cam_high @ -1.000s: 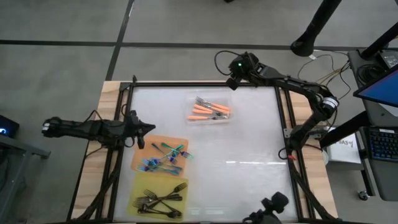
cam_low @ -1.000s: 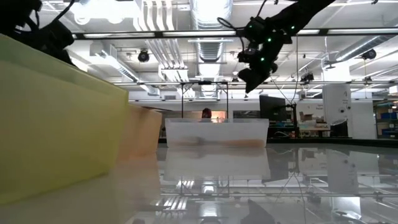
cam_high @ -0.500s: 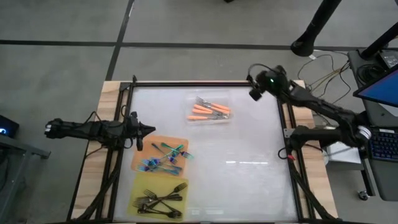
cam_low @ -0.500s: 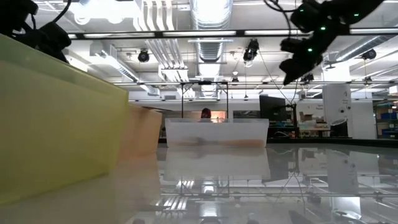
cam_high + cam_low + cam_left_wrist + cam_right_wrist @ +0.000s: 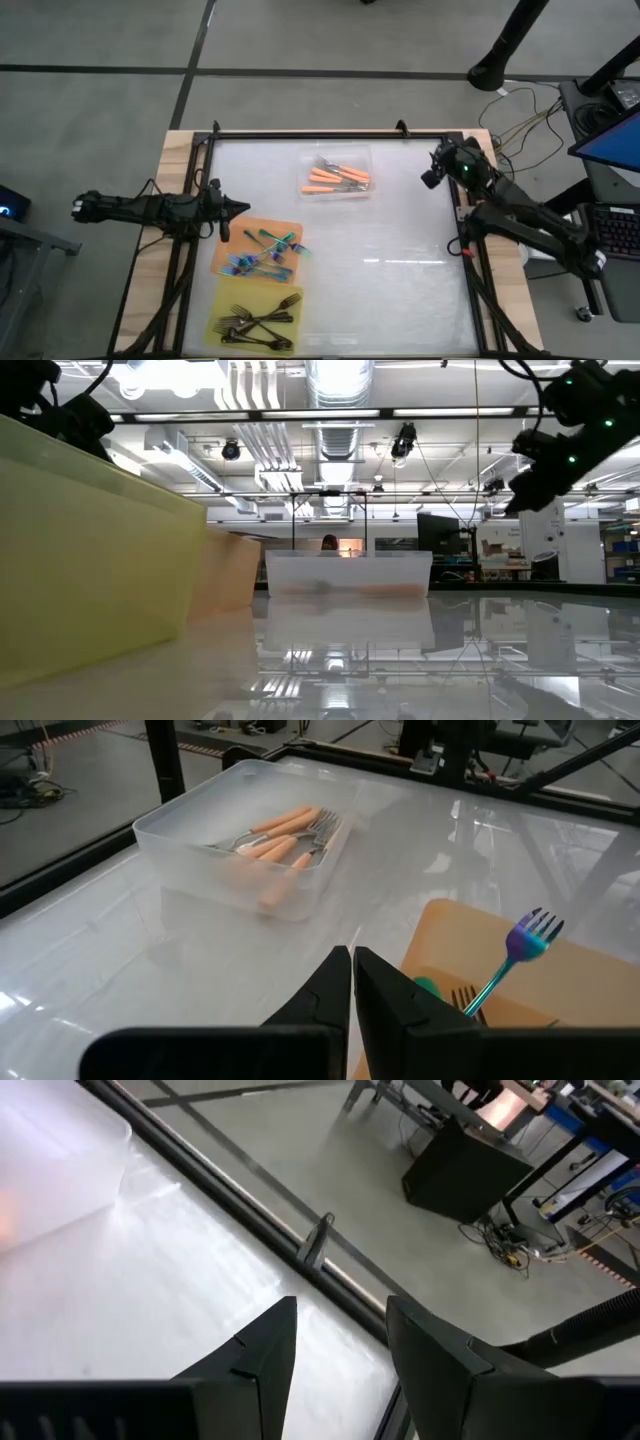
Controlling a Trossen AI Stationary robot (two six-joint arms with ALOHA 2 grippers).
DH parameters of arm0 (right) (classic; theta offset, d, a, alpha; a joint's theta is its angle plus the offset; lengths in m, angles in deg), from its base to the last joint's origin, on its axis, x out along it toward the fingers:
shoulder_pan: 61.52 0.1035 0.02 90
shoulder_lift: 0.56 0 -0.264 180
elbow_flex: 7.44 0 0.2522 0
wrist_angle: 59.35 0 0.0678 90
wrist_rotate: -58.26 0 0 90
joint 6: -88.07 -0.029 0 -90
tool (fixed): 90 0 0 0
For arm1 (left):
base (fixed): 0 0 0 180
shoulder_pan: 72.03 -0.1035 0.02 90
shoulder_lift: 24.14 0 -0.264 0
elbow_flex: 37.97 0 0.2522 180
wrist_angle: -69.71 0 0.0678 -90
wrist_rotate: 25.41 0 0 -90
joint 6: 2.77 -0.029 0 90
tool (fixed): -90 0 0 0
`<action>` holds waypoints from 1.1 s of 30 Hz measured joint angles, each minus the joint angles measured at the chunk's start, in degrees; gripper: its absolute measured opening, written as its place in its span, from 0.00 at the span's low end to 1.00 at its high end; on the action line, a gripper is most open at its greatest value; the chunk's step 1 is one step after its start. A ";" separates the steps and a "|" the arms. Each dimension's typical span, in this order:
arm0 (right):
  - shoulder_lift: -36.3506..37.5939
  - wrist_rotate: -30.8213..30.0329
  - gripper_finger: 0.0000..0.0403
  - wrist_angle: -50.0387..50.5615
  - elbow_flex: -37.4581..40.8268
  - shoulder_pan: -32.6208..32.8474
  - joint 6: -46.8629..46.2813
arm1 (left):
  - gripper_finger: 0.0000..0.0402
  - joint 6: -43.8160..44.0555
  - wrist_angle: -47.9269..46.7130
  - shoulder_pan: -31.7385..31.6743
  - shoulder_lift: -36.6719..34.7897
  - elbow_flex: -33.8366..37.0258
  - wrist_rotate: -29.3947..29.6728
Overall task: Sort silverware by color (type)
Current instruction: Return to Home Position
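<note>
Aloft, right gripper (image 5: 431, 179) spread near table (image 5: 400, 235) edge; left gripper (image 5: 241, 207) pinched together.

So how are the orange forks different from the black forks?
The orange forks have orange handles and silvery tines; the black forks are dark all over. The orange forks lie in the clear tray; the black forks lie in the yellow bin. Both are forks, bunched in two piles.

Grey concrete floor (image 5: 100, 40) — ceiling ducts (image 5: 335, 380), bright lights (image 5: 170, 375) overhead.
</note>
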 joint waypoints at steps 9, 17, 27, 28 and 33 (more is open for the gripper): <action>14.35 0.00 0.37 0.14 10.65 0.00 0.01 | 0.00 0.17 0.76 0.00 -0.02 0.00 0.02; 21.74 0.00 0.37 -0.16 13.12 0.02 0.00 | 0.00 1.27 0.69 0.00 0.10 0.35 -0.46; 23.76 0.38 0.37 -5.10 14.44 0.01 0.02 | 0.00 1.98 4.19 0.00 0.69 3.16 -0.61; 23.76 0.39 0.37 -5.74 14.55 0.02 0.02 | 0.00 1.74 4.38 0.00 0.81 3.17 -0.60; 23.00 0.38 0.37 -6.05 14.62 0.00 0.00 | 0.00 1.16 4.57 0.00 0.74 3.23 -0.62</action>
